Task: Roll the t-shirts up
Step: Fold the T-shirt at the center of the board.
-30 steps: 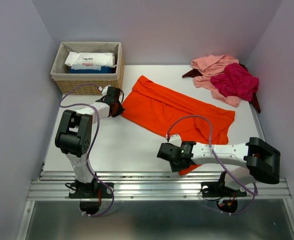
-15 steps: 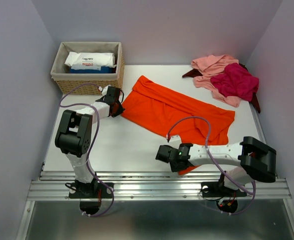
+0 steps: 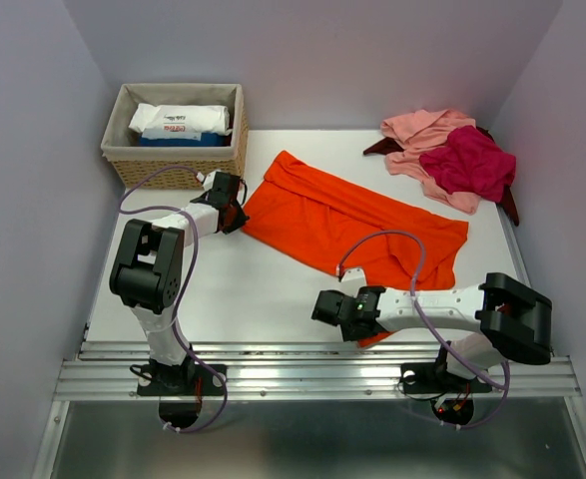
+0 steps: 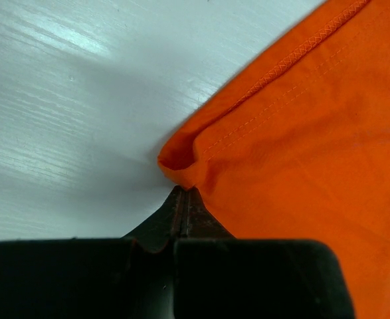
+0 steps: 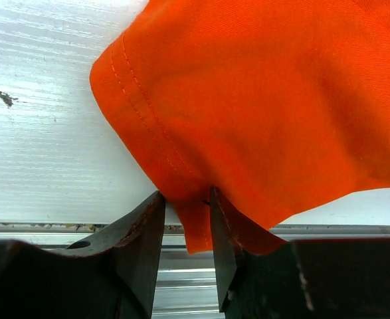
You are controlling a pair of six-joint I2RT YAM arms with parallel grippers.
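The table point(image 3: 263, 289) is lit evenly from above; soft shadows are cast, and glare is caught in the left wrist view.

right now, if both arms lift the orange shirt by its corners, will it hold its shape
Probably very floppy: the orange t-shirt lies creased, so it should sag between lifted corners. Likely light: the hem pinched by the left gripper looks thin. It might slip from the right gripper, where just a narrow tongue of cloth sits between its jaws.
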